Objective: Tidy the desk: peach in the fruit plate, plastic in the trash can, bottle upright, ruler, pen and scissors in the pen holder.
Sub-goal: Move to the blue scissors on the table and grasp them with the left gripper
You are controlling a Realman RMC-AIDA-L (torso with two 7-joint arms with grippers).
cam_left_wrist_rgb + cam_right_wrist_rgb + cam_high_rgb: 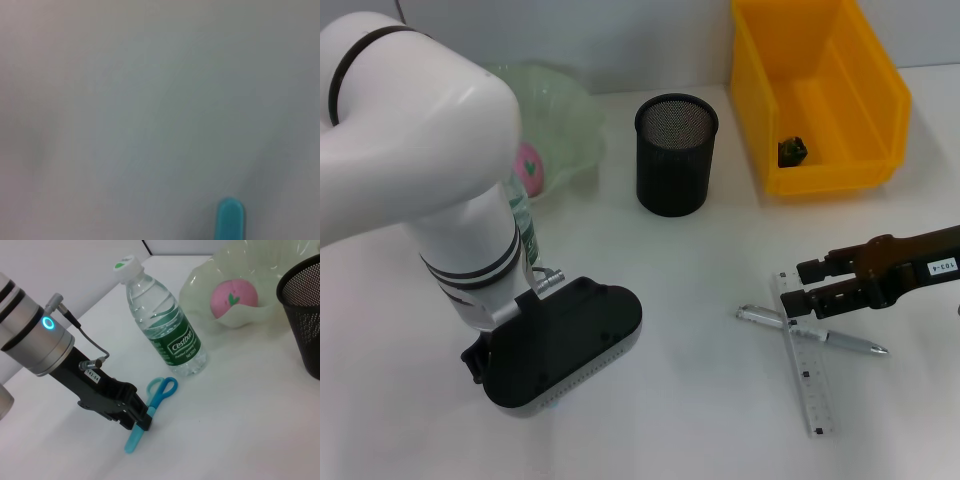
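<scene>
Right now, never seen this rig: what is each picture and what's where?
It's a two-armed robot tidying a desk. The head view looks down from its head; the other two come from wrist cameras.

The left gripper, seen from the right wrist, is closed on the blue scissors lying beside the upright bottle. The left wrist view shows only a scissor tip.

The right gripper hovers over the ruler and pen, which lie crossed.

The peach sits in the fruit plate, the plastic in the yellow bin. The mesh pen holder looks empty.
</scene>
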